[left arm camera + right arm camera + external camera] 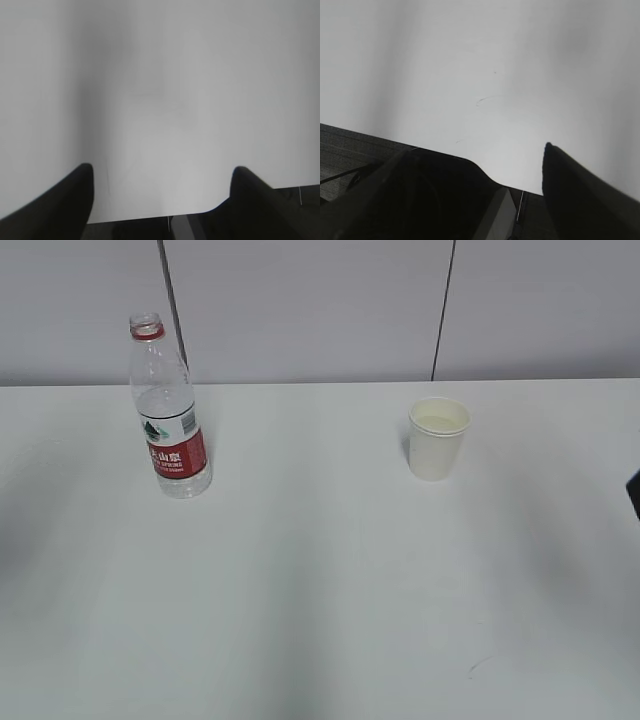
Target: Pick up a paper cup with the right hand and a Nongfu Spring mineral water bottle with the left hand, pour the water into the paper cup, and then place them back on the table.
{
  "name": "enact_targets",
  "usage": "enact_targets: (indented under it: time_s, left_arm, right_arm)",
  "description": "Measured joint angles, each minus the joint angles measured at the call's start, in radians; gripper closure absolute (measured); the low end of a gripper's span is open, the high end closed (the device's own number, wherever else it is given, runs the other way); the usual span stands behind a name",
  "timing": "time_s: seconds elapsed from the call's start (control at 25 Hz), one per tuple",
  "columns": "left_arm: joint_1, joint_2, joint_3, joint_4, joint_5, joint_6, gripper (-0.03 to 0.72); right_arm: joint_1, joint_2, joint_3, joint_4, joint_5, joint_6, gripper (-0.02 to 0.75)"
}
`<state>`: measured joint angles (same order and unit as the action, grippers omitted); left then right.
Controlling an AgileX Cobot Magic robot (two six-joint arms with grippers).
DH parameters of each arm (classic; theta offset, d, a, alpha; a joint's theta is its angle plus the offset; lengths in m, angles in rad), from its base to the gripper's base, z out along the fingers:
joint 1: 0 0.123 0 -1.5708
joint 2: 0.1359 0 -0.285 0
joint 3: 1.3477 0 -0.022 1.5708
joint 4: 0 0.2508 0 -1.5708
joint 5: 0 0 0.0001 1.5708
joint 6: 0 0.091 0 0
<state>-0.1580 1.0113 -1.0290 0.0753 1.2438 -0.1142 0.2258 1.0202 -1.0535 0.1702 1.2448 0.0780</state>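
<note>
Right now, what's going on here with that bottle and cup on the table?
Nothing is being handled at this moment. A tall clear plastic bottle with a red label, cap off, stands upright on the left of the plain white table. A small white paper cup stands apart on the right. The left pincer and the right pincer both hang open over bare tabletop near its edge, holding nothing. Whether pouring has happened, I cannot tell.

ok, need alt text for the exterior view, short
An uncapped Nongfu Spring mineral water bottle stands upright at the left of a white table, a small white paper cup upright at the right, well apart. No gripper is near either; a grey panelled wall sits behind.
</note>
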Motion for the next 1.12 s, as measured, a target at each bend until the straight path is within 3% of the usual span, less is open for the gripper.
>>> enact_targets:
  time_s: [0.76, 1.12]
  left_arm:
    - [0.0, -0.665, 0.317, 0.028, -0.001, 0.015, 0.188]
    - [0.0, -0.964, 0.363, 0.003, -0.001, 0.024, 0.189]
  right_arm:
    - [0.0, -0.615, 0.35, 0.003, 0.014, -0.067, 0.155]
    - [0.0, -0.85, 0.529, 0.003, -0.13, -0.139, 0.154]
